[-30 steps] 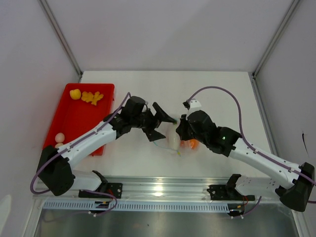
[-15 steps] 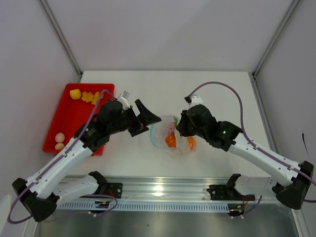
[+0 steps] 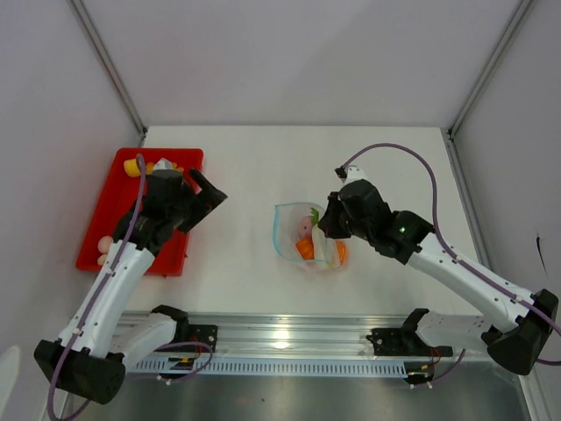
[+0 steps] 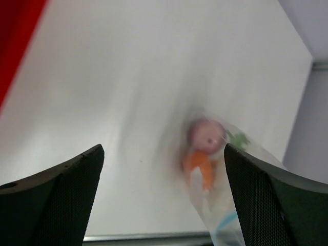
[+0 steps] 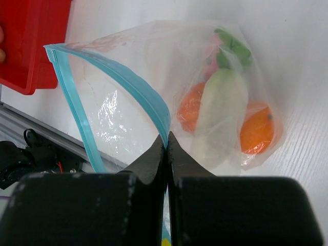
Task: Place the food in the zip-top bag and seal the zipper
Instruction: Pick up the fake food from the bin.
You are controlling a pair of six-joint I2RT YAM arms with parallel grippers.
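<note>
Zipper (image 5: pixel 123 79) pinched in right claw (image 5: pixel 167 141), left claw (image 4: pixel 163 148) well apart.

The left arm (image 3: pixel 114 281) and right arm (image 3: pixel 465 276) both have white link shells between black joint housings. A thin purple cable (image 3: pixel 138 189) runs along each. The left tool (image 4: pixel 163 148) has broad black fingers (image 4: pixel 61 205) with a fine mesh texture. The right tool (image 5: pixel 166 141) is smooth matte black, tapering to wedge tips.

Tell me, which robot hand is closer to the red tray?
Left. The left gripper is open just beside the red tray; the right gripper is away at the bag, pinching its zipper.
</note>
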